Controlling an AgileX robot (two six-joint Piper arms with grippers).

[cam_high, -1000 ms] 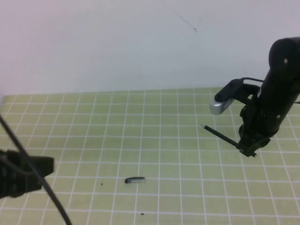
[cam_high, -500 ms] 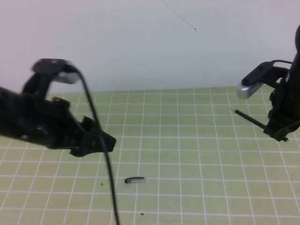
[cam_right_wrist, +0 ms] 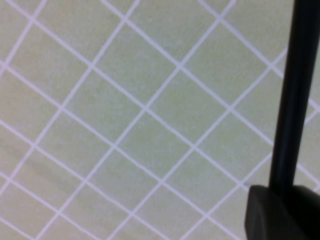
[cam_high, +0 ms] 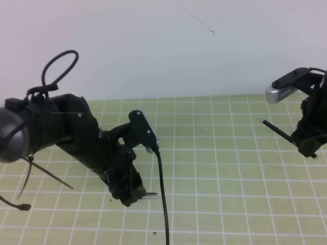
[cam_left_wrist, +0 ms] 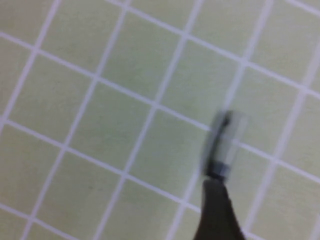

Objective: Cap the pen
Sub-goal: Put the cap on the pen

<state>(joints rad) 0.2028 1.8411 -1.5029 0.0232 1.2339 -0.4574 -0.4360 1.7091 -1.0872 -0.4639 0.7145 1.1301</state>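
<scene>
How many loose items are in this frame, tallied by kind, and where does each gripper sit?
Pens: 1, the pen, held off the mat in the right gripper at the right edge.
Caps: 1, the cap, lying on the mat with the left gripper low right beside it.
Total: 2

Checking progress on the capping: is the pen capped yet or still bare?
Still bare. The thin black pen, held off the mat by the right hand, shows its silvery tip; the stubby black cap lies on the green grid mat beneath the left hand.
</scene>
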